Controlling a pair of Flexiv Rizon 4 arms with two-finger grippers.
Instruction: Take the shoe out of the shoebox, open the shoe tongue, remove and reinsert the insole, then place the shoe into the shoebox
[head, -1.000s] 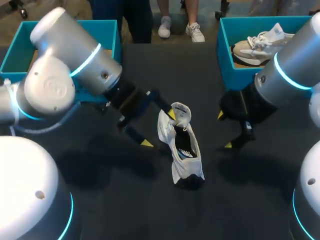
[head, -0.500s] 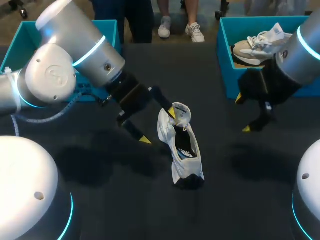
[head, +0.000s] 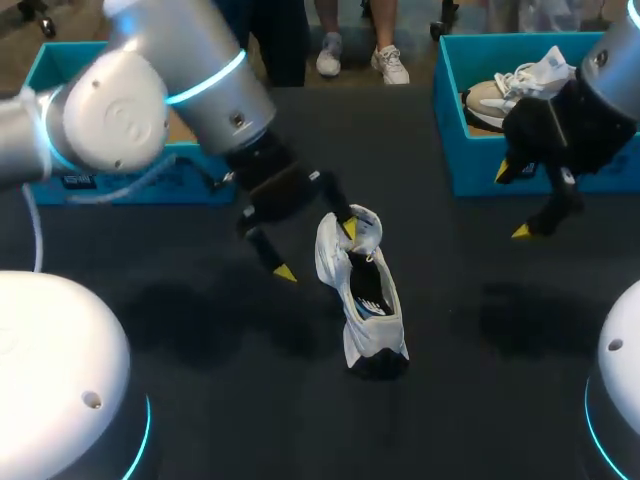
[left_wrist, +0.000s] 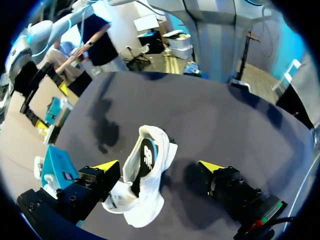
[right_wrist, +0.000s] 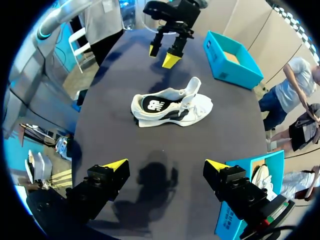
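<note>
The white shoe lies out of any box in the middle of the dark desk, its opening facing up and its dark lining showing. Our left gripper is above the shoe's far end with its fingers spread wide. One yellow tip hovers above the shoe's upper rim and the other is apart from it over bare desk, so nothing is grasped. The left wrist view shows the shoe lying below those released fingers, nearer to one than to the other. Our right gripper hangs with its fingers also released and empty, just in front of the teal shoebox at the right, which holds a second shoe. Another teal box stands at the left, partly hidden behind our left arm. Nothing lies between the shoe and either box. Since a second ago the right arm has drawn away from the shoe toward its box. The left arm has swung its upper part back while its tip stayed above the shoe, and the shoe has not moved.
</note>
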